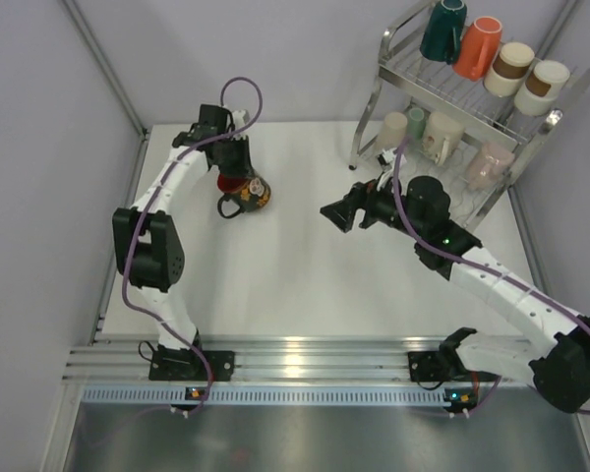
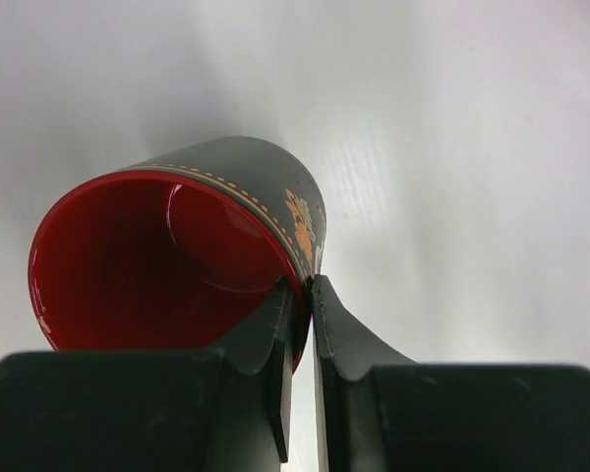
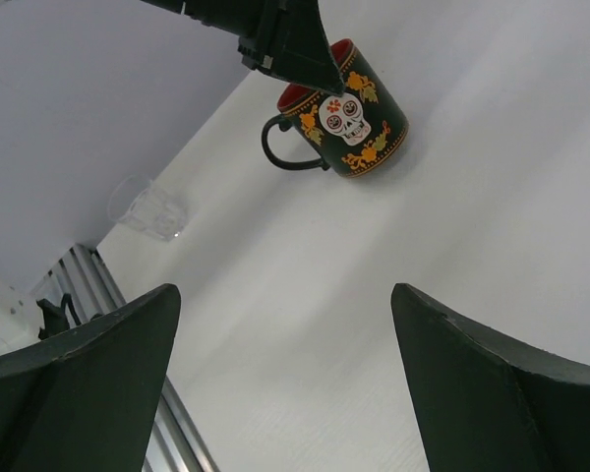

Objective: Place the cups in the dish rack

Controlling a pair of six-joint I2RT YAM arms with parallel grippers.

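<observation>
While the dark mug (image 1: 248, 194) hangs above the smooth white table (image 1: 305, 285), the left gripper (image 2: 303, 305) pinches its rim, one matte black finger inside the mouth and one against the outer wall. The mug is glazed: a glossy red inside, and a dark outside painted with a white skull and orange flowers (its looped handle points away from the rack). It is held over the far left of the table, well apart from the dish rack (image 1: 433, 79).

The right gripper (image 1: 336, 216) hangs over the middle of the table with its broad, wedge-shaped fingers spread wide and nothing between them.

The rack is shiny chrome wire on a tubular frame. Its upper shelf holds a dark teal cup (image 1: 442, 29), an orange cup (image 1: 478, 46) and two white-and-brown cups (image 1: 509, 67). Below stand a mint cup (image 1: 392, 129), a cream cup (image 1: 441, 136) and a pinkish cup (image 1: 490, 164).
</observation>
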